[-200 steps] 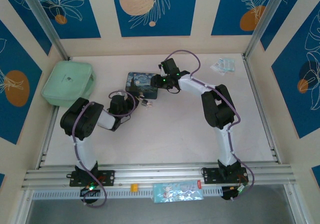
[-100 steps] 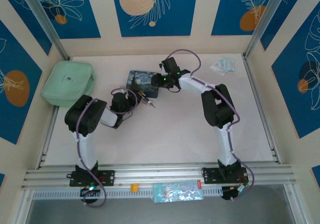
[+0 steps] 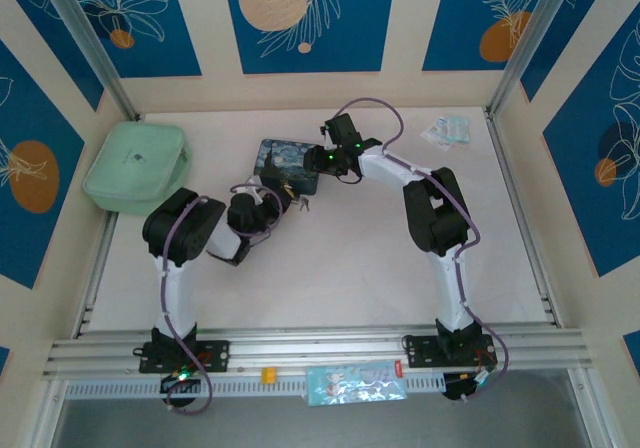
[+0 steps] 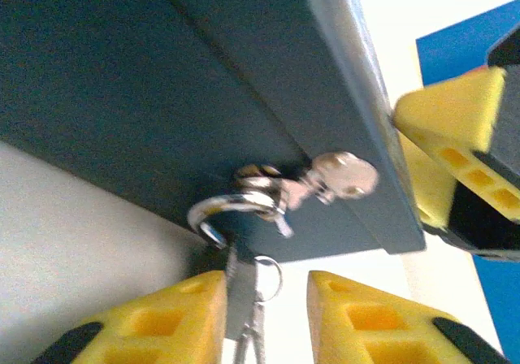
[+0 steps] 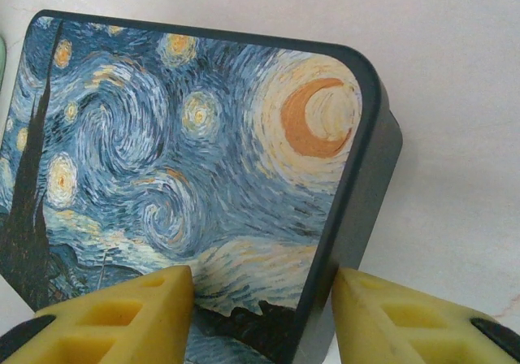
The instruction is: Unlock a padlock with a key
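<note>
Left wrist view: catches the padlock (image 4: 215, 211) hooked by its shackle on the clasp of the tin (image 4: 122, 71), near the table's (image 3: 350, 268) far edge; key (image 4: 255, 335) dangling beneath. Left claw (image 4: 266, 284) partly wide around them, clamping nothing. Right claw (image 5: 260, 287) astride the tin's corner; cannot tell if gripping. Seems unfinished: shackle not visibly freed. Green pouch (image 3: 135, 165) far-left corner, packet (image 3: 446, 130) far-right; cream-and-blue panelled walls (image 3: 300, 18).
</note>
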### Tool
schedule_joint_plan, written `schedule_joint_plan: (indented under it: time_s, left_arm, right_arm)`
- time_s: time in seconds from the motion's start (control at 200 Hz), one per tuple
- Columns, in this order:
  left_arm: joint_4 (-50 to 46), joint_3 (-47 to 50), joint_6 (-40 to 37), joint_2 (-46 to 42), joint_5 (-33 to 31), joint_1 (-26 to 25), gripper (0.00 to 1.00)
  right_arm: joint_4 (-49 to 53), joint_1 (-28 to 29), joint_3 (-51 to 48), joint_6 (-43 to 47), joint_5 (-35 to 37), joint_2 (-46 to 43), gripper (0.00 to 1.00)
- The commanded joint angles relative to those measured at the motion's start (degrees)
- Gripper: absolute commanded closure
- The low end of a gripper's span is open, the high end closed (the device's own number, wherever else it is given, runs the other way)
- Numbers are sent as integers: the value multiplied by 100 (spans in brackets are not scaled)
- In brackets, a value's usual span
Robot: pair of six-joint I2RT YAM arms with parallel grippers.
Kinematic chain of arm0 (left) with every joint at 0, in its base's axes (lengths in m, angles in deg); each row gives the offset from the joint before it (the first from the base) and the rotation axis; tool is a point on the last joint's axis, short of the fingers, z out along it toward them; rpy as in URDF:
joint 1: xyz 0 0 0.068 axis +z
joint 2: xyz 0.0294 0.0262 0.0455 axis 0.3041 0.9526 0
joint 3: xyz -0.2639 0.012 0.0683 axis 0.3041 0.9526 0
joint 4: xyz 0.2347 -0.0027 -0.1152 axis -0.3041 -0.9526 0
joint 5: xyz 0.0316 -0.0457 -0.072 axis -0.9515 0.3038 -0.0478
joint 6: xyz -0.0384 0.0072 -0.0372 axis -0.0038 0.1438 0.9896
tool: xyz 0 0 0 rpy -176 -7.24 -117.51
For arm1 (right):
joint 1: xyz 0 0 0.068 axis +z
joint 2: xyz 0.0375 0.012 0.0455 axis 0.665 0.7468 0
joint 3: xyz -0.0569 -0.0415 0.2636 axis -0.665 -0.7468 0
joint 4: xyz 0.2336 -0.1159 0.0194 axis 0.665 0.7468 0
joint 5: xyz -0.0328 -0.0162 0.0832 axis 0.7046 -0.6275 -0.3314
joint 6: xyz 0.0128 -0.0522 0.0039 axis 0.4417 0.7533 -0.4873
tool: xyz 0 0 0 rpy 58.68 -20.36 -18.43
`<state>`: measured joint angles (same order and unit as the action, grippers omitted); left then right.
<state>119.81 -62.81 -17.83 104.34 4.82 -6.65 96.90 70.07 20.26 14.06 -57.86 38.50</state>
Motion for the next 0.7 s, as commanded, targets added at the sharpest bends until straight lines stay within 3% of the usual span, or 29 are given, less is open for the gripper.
schedule_joint_plan:
  time_s: [0.0, 0.17, 0.3, 0.48, 0.695]
  left_arm:
    - [-178, 131, -33, -6, 222, -65, 65]
    - [-1344, 59, -78, -223, 57, -70, 57]
    - [-1697, 95, -216, -621, -109, -68, 57]
    - [-2452, 231, -494, -1704, -229, 58, 54]
    - [-3980, -3, -1053, -2935, -203, 523, 40]
  right_arm:
    - [439, 62, 184, 109, -199, 230, 50]
    - [471, 73, 200, 140, -173, 226, 50]
    - [328, 71, 19, 226, -136, 41, 50]
    - [313, 36, -478, 753, 63, -744, 44]
    - [385, 236, -1424, 1384, 12, -1682, 36]
